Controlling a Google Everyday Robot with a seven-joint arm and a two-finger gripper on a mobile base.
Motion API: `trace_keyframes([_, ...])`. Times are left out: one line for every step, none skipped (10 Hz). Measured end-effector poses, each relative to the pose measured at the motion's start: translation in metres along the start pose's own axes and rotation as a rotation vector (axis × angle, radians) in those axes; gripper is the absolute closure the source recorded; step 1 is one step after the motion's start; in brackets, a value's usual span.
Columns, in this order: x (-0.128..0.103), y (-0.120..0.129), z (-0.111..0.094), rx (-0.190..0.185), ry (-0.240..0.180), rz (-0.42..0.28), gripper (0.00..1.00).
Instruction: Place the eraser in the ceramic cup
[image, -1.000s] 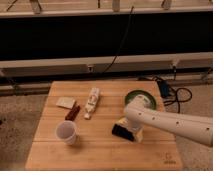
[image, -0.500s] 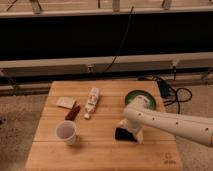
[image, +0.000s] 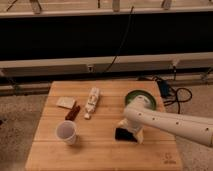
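A ceramic cup (image: 66, 132) is seen standing upright, mouth up, on a wooden table (image: 100, 156), towards its front left part. The eraser (image: 121, 135) is found lying flat on the table to the right of the cup, well apart from it and at about the same depth. The gripper (image: 133, 132) is lowered directly over the eraser, on the eraser's far side from the cup, and part of the black block is covered by it. Its fingers are spread wide, and nothing is lifted by them; whether the eraser is touched cannot be made out. The white arm (image: 175, 122) is stretched in from the right edge, away from the cup. A thin reddish-brown stick (image: 73, 112) is placed just behind the cup, and a pale flat square piece (image: 65, 102) is set just beyond that stick. A pale elongated object (image: 92, 102) is laid behind the cup and to its right. A green bowl (image: 145, 96) is seen further right of the cup and behind the gripper, partly hidden by the arm.
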Motion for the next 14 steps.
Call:
trace_keyframes([-0.0004,0.0002,-0.0016,0.001,-0.001,0.000,0.20])
trace_keyframes([-0.0003,0.0008,-0.0020,0.000,-0.002,0.000,0.20])
trace_keyframes([-0.0003,0.0010,-0.0008,0.001,-0.004,-0.004,0.20])
trace_keyframes([-0.0005,0.0014,0.0000,0.001,-0.006,-0.008,0.20])
trace_keyframes([-0.0002,0.0017,-0.0013,0.002,-0.005,-0.009,0.20])
trace_keyframes([-0.0003,0.0022,-0.0023,0.001,-0.006,-0.009,0.20])
trace_keyframes([-0.0004,0.0024,-0.0026,0.000,-0.006,-0.009,0.20])
trace_keyframes([-0.0002,0.0025,-0.0026,0.001,-0.006,-0.009,0.20])
trace_keyframes([-0.0005,0.0030,0.0002,0.003,-0.012,-0.017,0.25])
trace_keyframes([-0.0008,0.0031,-0.0001,0.004,-0.011,-0.018,0.32])
trace_keyframes([-0.0005,0.0030,-0.0017,0.006,-0.011,-0.019,0.37])
trace_keyframes([-0.0004,0.0037,-0.0031,0.004,-0.011,-0.018,0.44])
trace_keyframes([-0.0002,0.0035,-0.0034,0.005,-0.011,-0.019,0.49])
trace_keyframes([-0.0003,0.0030,-0.0029,0.006,-0.012,-0.022,0.51])
